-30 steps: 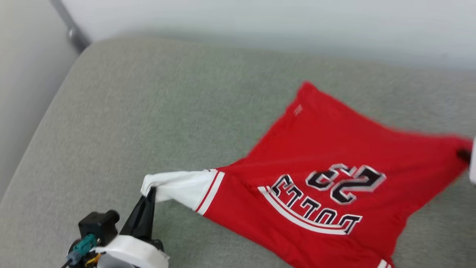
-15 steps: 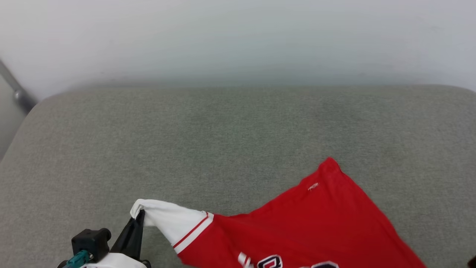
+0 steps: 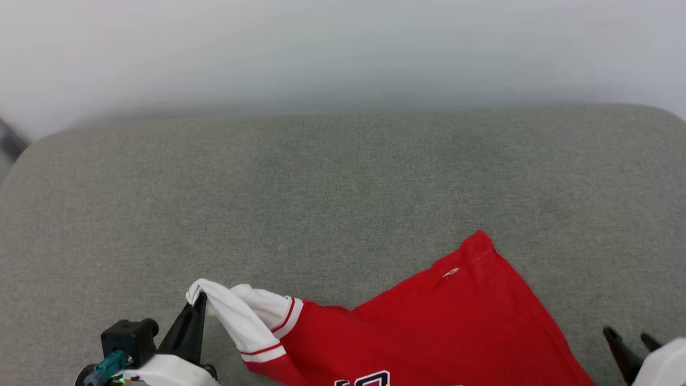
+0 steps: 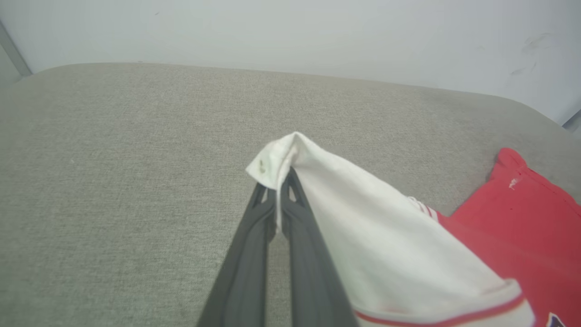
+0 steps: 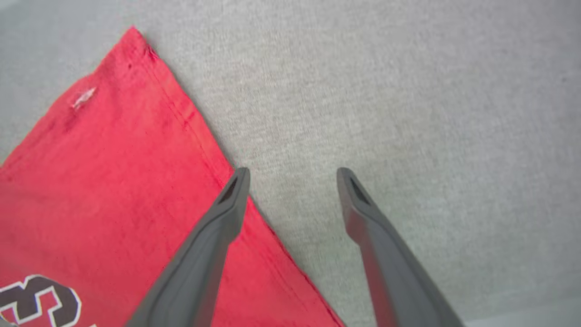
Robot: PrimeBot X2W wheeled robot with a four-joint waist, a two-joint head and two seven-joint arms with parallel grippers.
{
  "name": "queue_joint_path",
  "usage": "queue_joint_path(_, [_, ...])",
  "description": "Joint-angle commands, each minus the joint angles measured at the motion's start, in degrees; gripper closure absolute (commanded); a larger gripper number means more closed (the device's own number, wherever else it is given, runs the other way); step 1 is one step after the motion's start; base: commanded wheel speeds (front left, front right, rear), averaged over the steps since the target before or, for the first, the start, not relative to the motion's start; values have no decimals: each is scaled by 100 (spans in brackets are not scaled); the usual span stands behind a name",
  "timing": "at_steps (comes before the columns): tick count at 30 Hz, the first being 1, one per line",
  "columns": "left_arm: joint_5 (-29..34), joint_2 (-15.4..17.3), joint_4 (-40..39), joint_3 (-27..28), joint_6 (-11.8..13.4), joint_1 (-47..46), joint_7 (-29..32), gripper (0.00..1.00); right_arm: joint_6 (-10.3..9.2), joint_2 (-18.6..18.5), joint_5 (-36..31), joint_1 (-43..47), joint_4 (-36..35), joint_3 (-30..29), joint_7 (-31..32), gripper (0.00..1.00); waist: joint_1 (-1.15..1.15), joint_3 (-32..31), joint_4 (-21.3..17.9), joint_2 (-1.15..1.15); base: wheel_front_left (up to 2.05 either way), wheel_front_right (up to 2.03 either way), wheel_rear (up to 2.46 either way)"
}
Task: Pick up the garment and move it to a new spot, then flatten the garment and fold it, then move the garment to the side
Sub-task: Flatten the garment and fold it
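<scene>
Shirt (image 3: 429, 321) lies on the near right part of the wide grey cushion (image 3: 321, 177), its red body spread flat with one corner pointing toward the pale wall (image 3: 343, 48). The bottom edge of the head view cuts off its lower part, so only the tops of the black figures show there. The right wrist view gives part of a "3", and the lettering I cannot read. The left gripper (image 3: 199, 303) is closed on the tip of the white sleeve and holds it a little above the cushion; the sleeve folds over itself. The right gripper (image 3: 627, 336) stands open with nothing between its fingers, at the right hem of the shirt, one finger over red cloth and the other over bare cushion. Whether they touch the cloth, I cannot tell.
</scene>
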Motion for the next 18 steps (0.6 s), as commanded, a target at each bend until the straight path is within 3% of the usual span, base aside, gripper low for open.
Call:
queue_joint_path(1, [13, 35, -47, 13, -11, -138, -28, 100, -4, -47, 11, -294, 71, 46, -281, 0, 1, 151, 48, 0, 0, 0, 0])
queue_joint_path(5, [15, -7, -87, -3, -62, -384, -89, 100, -4, -149, 83, -1022, 352, 327, -745, 0, 1, 485, 178, 0, 0, 0, 0])
queue_joint_path(8, [40, -46, -106, -24, -99, -588, -141, 100, -4, -281, 144, -1587, 575, 633, -622, 0, 1, 745, 285, 0, 0, 0, 0])
queue_joint_path(18, [111, -200, 39, -217, -305, -1179, -283, 100, -4, -519, 227, -2875, 935, 1418, 1460, 0, 1, 1301, 659, 0, 0, 0, 0])
